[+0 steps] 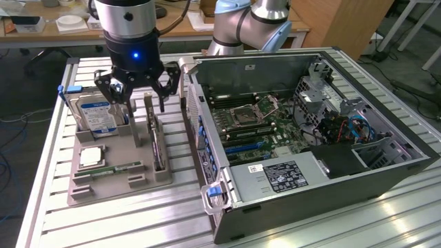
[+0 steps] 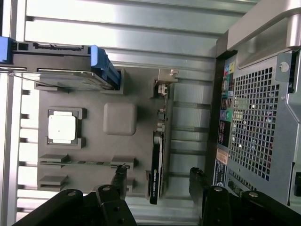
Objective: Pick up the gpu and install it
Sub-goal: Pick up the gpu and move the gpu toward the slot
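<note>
hovering over the grey tray point(image 1: 121, 188), the gripper point(image 1: 140, 102) has its jaws spread wide and grasps nothing. the gpu point(image 1: 158, 151) stands on edge in a slot of the tray, on the side nearest the open computer case point(image 1: 386, 168). seen from the wrist, the card runs between the dark fingers point(image 2: 120, 176), apart from both, with its pale bracket point(image 2: 164, 81) at the far end. a hard drive point(image 1: 96, 118) stands upright at the exterior view's left of the tray; a processor chip point(image 1: 92, 155) lies flat and a memory stick point(image 1: 110, 169) stands on edge nearby.
</note>
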`<act>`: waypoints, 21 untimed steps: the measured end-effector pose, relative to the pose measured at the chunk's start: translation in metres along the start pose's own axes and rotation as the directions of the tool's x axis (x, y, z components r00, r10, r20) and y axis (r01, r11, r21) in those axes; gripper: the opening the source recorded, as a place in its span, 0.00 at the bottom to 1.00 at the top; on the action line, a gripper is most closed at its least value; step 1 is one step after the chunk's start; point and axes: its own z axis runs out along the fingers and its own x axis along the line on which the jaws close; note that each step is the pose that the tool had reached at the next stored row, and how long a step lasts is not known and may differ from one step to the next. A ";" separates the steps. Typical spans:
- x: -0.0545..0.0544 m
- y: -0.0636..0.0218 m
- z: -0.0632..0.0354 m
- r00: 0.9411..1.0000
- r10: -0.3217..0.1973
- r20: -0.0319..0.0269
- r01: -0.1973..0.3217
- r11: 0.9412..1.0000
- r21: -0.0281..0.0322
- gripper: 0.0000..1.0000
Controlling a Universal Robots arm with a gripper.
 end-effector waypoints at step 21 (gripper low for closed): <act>0.000 -0.0049 0.0079 1.000 0.000 0.000 0.000 1.000 0.000 0.65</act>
